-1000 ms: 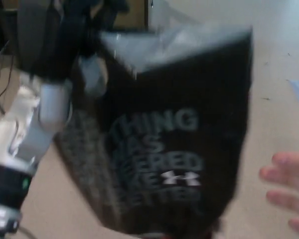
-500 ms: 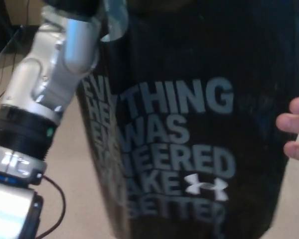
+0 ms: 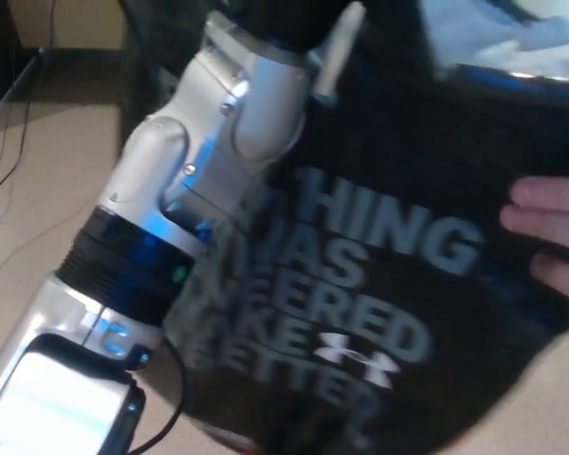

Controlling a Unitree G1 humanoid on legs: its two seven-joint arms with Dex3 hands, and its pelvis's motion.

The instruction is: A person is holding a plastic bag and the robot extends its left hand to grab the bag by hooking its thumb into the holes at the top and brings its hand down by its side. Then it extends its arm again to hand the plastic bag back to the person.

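A black plastic bag (image 3: 389, 284) with grey lettering and a white logo fills most of the head view and hangs tilted. My left arm (image 3: 199, 180), silver with a black band, reaches from the bottom left up to the top centre. Only the black base of my left hand (image 3: 286, 21) shows at the top edge, where the bag's top and a pale handle strip (image 3: 337, 47) meet it. The bag hangs from that hand. A person's fingers (image 3: 550, 232) lie against the bag's right side. My right hand does not show.
Beige floor (image 3: 38, 190) lies below at the left, with a thin black cable (image 3: 5, 171) across it. Dark furniture (image 3: 0, 57) stands at the top left corner. The bag's pale inside (image 3: 512, 33) shows at the top right.
My left arm has stretched further up and to the right, carrying the bag with it. The bag now tilts, and the person's fingers have come onto its right side.
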